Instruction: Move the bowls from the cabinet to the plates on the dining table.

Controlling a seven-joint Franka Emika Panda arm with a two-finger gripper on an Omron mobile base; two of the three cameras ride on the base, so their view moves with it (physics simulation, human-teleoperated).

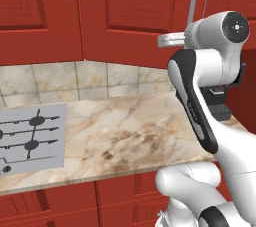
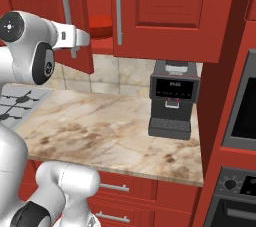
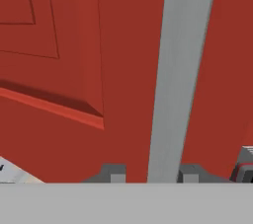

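Cabinet door (image 2: 75, 26) ajar, red bowl (image 2: 100, 25) inside | pincer (image 3: 150, 174) slightly open astride handle (image 3: 180, 70), not clamped

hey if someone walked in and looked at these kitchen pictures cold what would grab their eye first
Probably the white arm reaching up to the red cabinet, its gripper at the long grey bar handle of the partly open left door, fingertips either side of the bar. Behind that door, a glossy red bowl sits on the inner shelf. Below, a black coffee machine stands on the marble counter, right of the grey cooktop.
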